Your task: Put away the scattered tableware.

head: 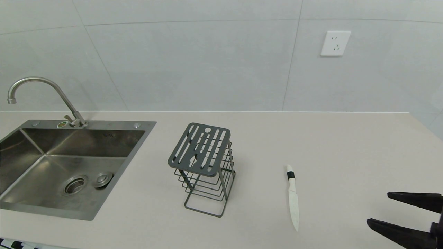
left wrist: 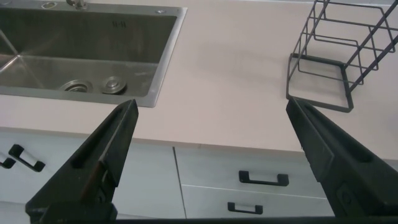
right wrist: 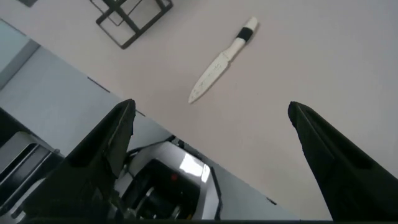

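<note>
Our right gripper (head: 378,207) hangs wide open, empty, right of the slim white black-banded knife (head: 292,197); flat on the pale counter (head: 346,145), it may skid as we pinch.

1. We see bright, even, diffuse light over the pale beige countertop (head: 346,145).
2. The dark grey wire knife rack (head: 204,166) and the white knife with a black band (head: 292,197) cast only faint, soft shadows.
3. The stainless steel sink (head: 110,124) carries a mild, smeared sheen on its inner walls.
4. We note the grey wall tile seams (head: 193,23) bowing near the head view's top edge.
</note>
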Robot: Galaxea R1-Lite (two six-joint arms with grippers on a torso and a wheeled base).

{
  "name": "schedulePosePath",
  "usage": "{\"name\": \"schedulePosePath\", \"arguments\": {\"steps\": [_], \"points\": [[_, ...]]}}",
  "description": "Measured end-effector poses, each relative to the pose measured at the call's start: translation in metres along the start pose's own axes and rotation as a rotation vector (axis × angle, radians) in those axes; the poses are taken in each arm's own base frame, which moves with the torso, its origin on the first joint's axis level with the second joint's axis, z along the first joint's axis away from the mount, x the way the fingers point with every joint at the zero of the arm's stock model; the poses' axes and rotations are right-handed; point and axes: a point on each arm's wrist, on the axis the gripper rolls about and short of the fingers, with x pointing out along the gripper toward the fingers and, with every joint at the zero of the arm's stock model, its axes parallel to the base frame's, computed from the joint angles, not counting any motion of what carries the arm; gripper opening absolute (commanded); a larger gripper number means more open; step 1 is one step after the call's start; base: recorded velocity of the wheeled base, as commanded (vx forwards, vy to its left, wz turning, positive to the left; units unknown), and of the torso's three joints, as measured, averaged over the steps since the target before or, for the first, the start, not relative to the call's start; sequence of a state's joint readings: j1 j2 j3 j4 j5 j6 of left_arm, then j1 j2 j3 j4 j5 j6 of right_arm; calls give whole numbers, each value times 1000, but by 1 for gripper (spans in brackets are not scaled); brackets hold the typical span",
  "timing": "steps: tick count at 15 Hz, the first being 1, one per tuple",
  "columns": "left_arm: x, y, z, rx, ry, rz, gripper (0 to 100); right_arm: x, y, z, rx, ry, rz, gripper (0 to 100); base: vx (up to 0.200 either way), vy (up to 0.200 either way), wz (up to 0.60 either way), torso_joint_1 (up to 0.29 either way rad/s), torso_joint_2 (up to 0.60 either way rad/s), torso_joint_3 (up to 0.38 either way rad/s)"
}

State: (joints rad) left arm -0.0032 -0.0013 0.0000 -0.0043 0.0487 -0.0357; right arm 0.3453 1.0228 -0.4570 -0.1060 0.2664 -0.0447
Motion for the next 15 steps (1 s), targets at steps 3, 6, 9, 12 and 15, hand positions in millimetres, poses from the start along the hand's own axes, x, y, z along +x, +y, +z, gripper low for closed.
{"name": "schedulePosePath", "arguments": {"steps": [3, 6, 9, 12, 15], "points": [[0, 0, 0, -3, 0, 0, 100, 32, 3, 14, 0, 83, -68, 100, 0, 0, 0, 0, 0, 0], [0, 0, 0, -3, 0, 0, 100, 60, 17, 39, 100, 77, -144, 100, 0, 0, 0, 0, 0, 0], [0, 0, 0, -3, 0, 0, 100, 86, 42, 51, 177, 79, -181, 100, 0, 0, 0, 0, 0, 0], [0, 0, 0, -3, 0, 0, 100, 111, 55, 55, 216, 112, -227, 100, 0, 0, 0, 0, 0, 0], [0, 0, 0, -3, 0, -1, 100, 141, 54, 53, 272, 189, -301, 100, 0, 0, 0, 0, 0, 0]]}}
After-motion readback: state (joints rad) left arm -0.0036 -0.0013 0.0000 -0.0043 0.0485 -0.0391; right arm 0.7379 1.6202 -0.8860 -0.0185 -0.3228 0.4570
